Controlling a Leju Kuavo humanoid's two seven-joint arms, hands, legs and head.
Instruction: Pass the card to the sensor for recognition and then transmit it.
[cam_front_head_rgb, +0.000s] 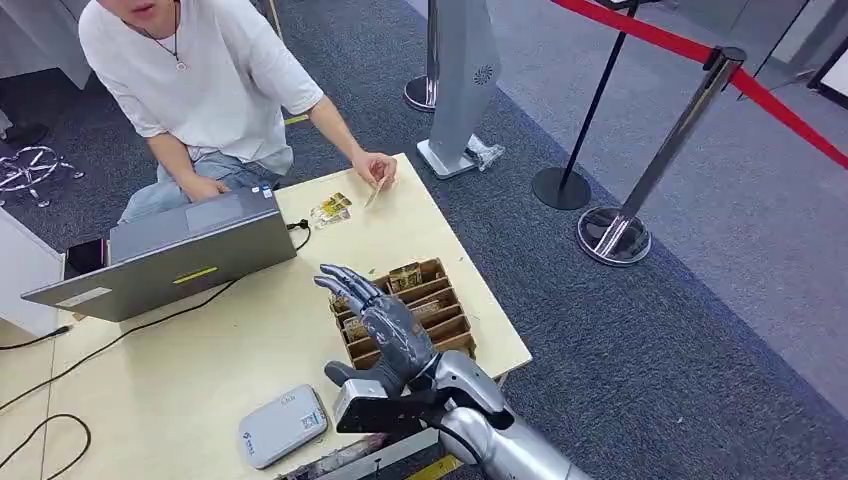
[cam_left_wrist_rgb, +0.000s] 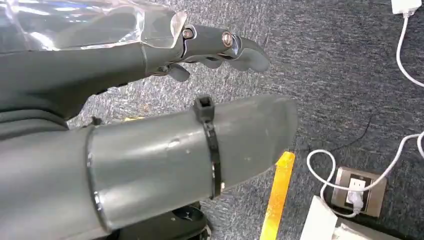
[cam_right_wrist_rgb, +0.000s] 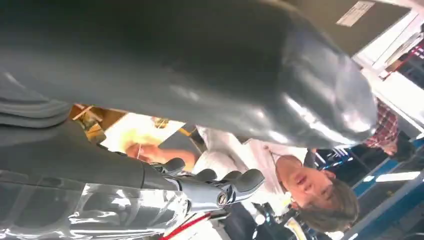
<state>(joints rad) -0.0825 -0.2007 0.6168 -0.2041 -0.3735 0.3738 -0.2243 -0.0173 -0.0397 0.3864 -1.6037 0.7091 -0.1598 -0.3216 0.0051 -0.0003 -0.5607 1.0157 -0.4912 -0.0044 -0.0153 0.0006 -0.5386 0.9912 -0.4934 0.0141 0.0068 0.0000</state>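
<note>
From the head view, nearest the robot, the silver right arm reaches up over the front edge of a pale wooden table (cam_front_head_rgb: 150, 390). Its dark grey right hand (cam_front_head_rgb: 385, 325) hovers with fingers spread and nothing in them, above a brown wooden slotted tray (cam_front_head_rgb: 452, 318) holding small packets. The right wrist view shows the same fingers extended and apart, with a person beyond them.

To the left of the arm, near the table's front edge, lies a flat light grey card sensor (cam_front_head_rgb: 283, 426) with rounded corners.

Further back on the left stands an open grey laptop (cam_front_head_rgb: 175, 255), a black cable trailing from it across the table.

At the far edge, a person in a white shirt (cam_front_head_rgb: 205, 75) sits behind the table. The person's hand (cam_front_head_rgb: 373, 167) rests on the tabletop and pinches a thin pale card (cam_front_head_rgb: 376, 192). A few small printed cards (cam_front_head_rgb: 331, 210) lie just beside it.

In the left wrist view, the left hand (cam_left_wrist_rgb: 220, 47) hangs above grey carpet (cam_left_wrist_rgb: 340, 65), fingers loosely extended and holding nothing.
</note>
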